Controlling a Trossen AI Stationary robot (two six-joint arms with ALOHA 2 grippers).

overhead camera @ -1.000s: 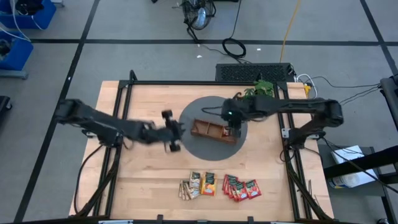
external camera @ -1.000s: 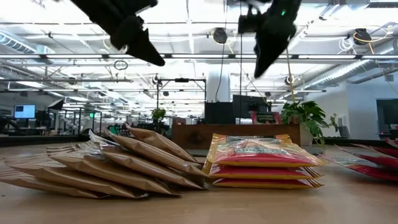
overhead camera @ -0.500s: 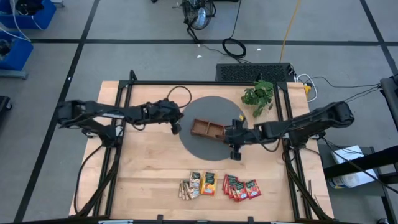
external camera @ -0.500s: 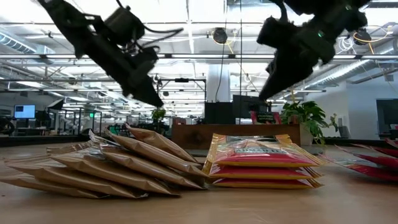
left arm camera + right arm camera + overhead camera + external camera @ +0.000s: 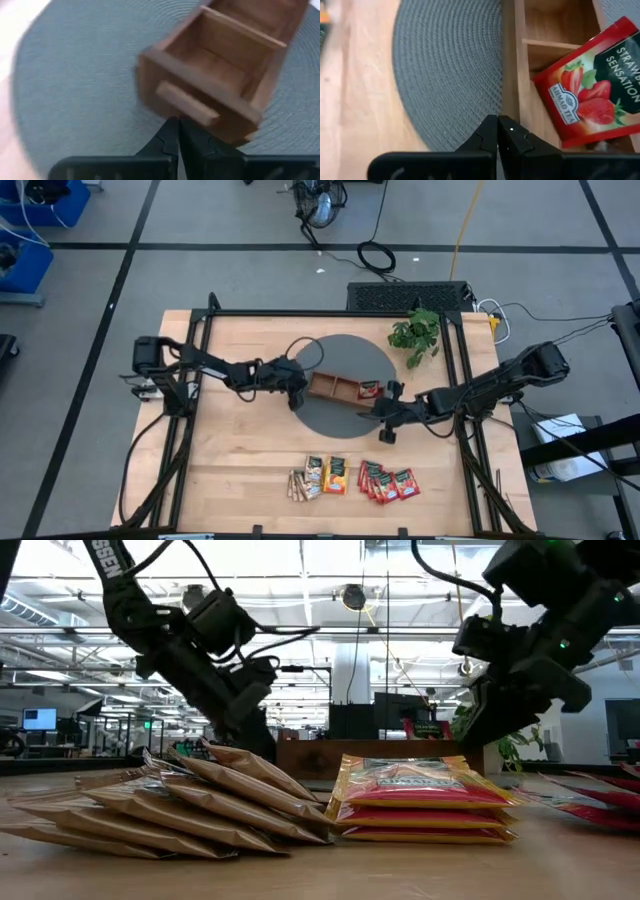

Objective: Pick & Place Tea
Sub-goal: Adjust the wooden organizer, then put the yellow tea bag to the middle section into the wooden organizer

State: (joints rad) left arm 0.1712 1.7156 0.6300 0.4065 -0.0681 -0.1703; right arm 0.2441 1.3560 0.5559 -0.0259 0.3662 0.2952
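High view shows a red tea bag (image 5: 369, 388) lying in the right end of the wooden tray (image 5: 335, 387) at frame center. Left gripper (image 5: 297, 386) and right gripper (image 5: 381, 418) flank the tray, both closed and empty, while more tea bags (image 5: 355, 478) lie at lower center.

Dark jointed arms, black looping cables, white lettering.

1. A robotics lab inside a big open-plan hall: long rows of ceiling strip lights (image 5: 300, 580) run off into the distance.
2. Lit monitors (image 5: 40, 719) line the far desks.
3. Loose cables (image 5: 377, 255) trail over a grey floor around the framed wooden worktop (image 5: 240, 450).
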